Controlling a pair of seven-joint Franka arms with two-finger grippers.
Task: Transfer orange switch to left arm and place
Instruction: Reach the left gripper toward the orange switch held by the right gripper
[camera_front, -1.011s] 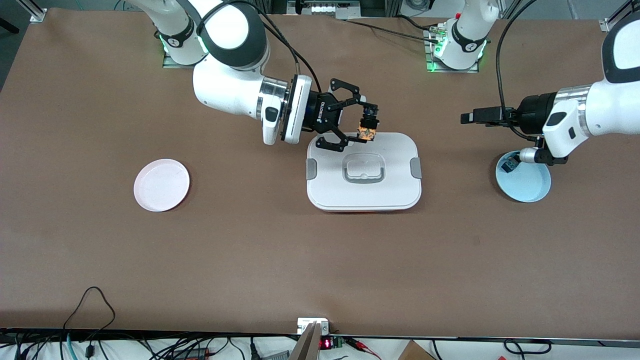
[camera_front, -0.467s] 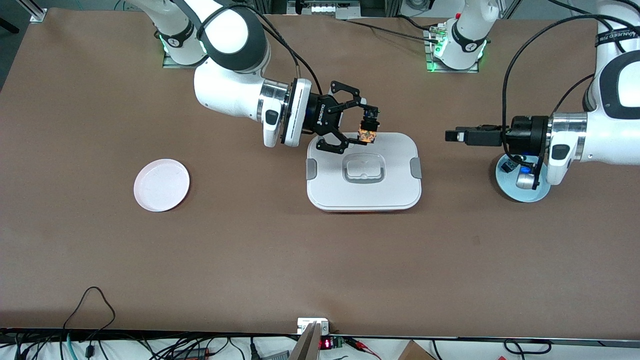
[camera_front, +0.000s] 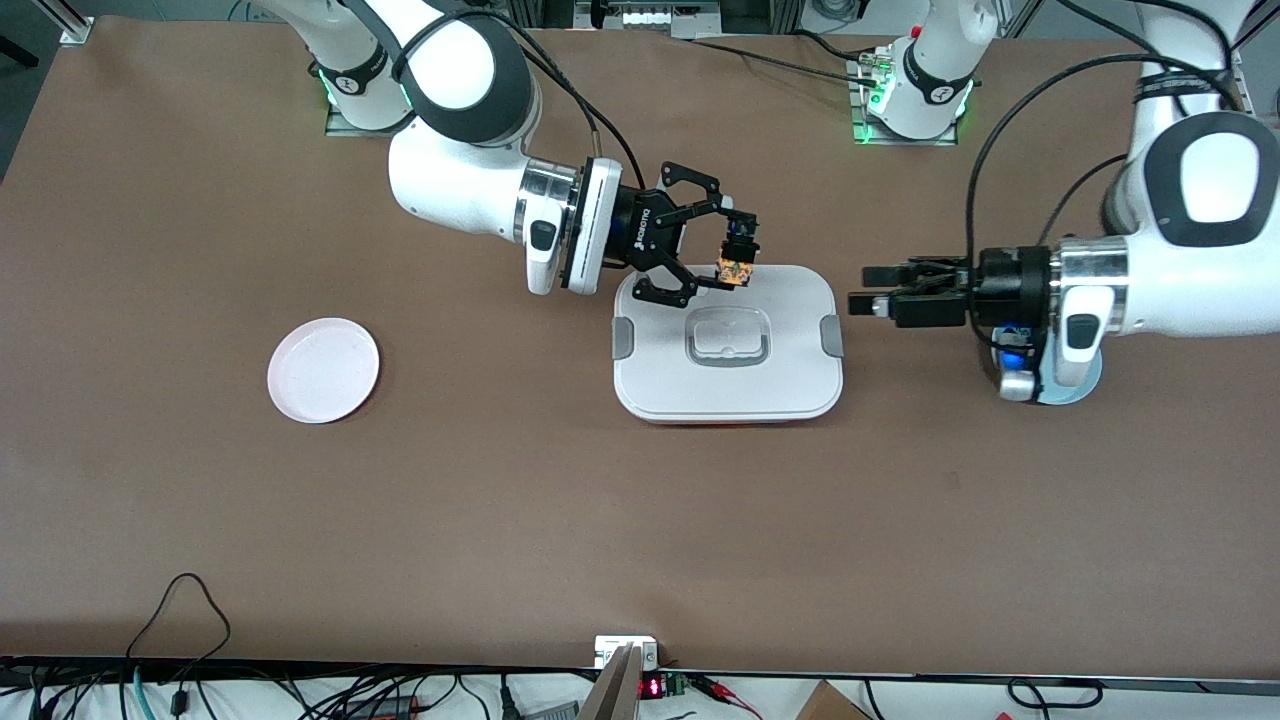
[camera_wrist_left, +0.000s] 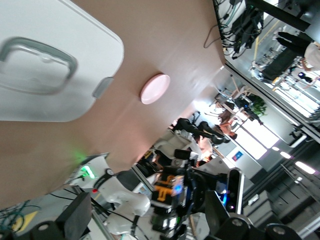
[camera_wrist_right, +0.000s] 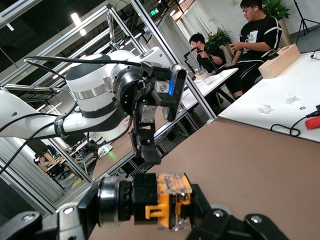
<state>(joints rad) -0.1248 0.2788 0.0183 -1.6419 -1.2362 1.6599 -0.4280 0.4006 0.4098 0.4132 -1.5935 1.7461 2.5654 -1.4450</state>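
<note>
Brown matting covers the table (camera_front: 500, 500), in what looks like a glass-walled lab. Over the box (camera_front: 728, 345), the right gripper (camera_front: 722, 258) pinches the orange switch (camera_front: 733, 268); the left gripper (camera_front: 868, 290), fingers spread, hangs beside the box

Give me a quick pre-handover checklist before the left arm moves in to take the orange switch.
1. Right gripper shut on the tiny black component with orange sides, the orange switch: ok.
2. Left gripper open to receive: ok.
3. Grippers face each other across the flat white box with grey clips: ok.
4. Switch above the box's edge nearest the robot bases, not touching the lid: ok.
5. Left gripper short of the box, over bare table: ok.
</note>
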